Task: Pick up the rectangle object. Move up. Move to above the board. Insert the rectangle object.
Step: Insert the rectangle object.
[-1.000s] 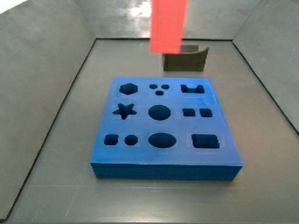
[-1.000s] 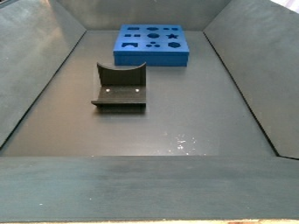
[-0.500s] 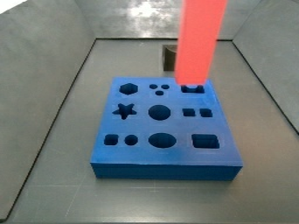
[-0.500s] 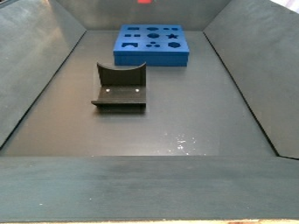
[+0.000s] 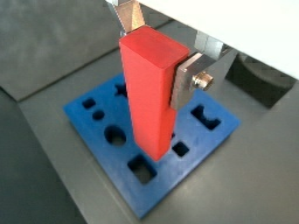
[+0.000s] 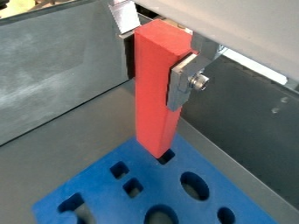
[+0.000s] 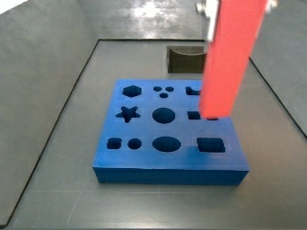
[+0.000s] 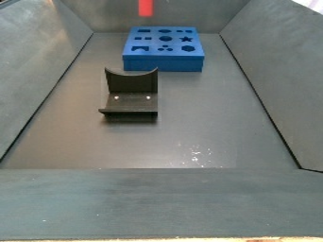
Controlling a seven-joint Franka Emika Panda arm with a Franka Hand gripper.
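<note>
One rectangle object (image 5: 149, 96) clamped upright in the pincer (image 5: 159, 48), above one board (image 5: 218, 140); one fixture (image 8: 130, 95). No readable markings.

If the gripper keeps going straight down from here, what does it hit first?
Most likely the board: the gripper points down, holding the rectangle object upright above it. The bar's lower end would meet the board's top or a cut-out; which, I cannot tell.

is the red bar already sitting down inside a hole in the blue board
No: in a wrist view the gripper holds the rectangle object upright, its lower end above the board.
</note>
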